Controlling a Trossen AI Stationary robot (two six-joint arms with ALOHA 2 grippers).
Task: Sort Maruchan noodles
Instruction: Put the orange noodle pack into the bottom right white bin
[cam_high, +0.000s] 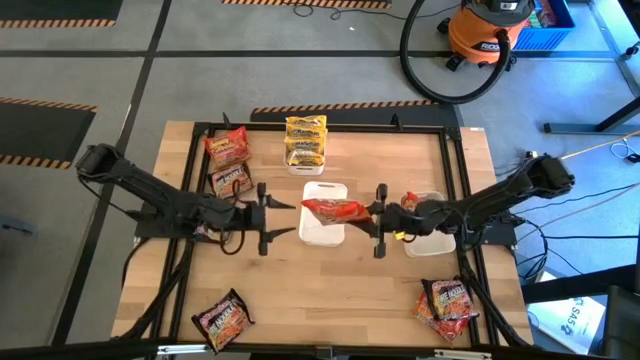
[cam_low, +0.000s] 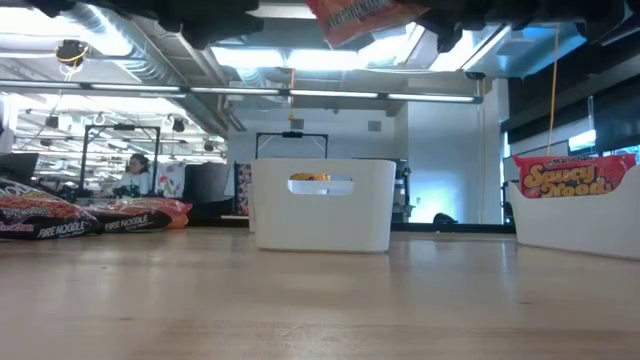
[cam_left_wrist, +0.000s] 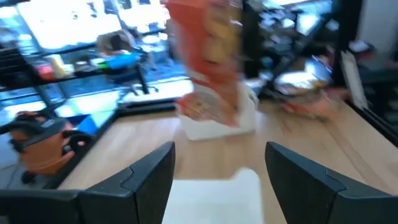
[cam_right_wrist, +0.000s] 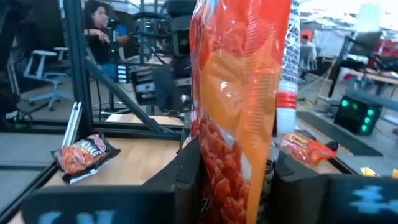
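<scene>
red-orange packet (cam_high: 335, 209) held in the air over the middle white tray (cam_high: 323, 228), long axis running across the table from one arm toward the other, one end pinched in the right gripper (cam_high: 381, 212). in the right wrist view the packet (cam_right_wrist: 239, 106) fills the frame between the fingers (cam_right_wrist: 188, 167), which press on it from both sides. writing on it not readable.

left gripper (cam_high: 264, 218) sits just off the tray's other side, jaws spread with nothing between them; the left wrist view shows its fingers (cam_left_wrist: 151, 171) wide apart and the packet (cam_left_wrist: 211, 59) hanging ahead of them, blurred, not touched.

both arms reach in from the table's outer sides toward the centre, wrists level, grippers facing each other across the tray.

other packets: several yellow ones (cam_high: 306, 140) stacked at the far edge, long axis across the table. two red-and-black ones (cam_high: 228, 163) at far left; low view reads "fire noodle" on those (cam_low: 95, 217). one dark packet (cam_high: 222, 318) at near left, lying at a slant. a small heap (cam_high: 447, 299) at near right.

second white tray (cam_high: 433, 240) under the right arm holds a packet; low view reads "saucy nood…" on it (cam_low: 575, 177). the middle tray (cam_low: 322, 204) shows a yellow label through its handle slot, unreadable.

a person sits at a desk in the room beyond, in the right wrist view.
</scene>
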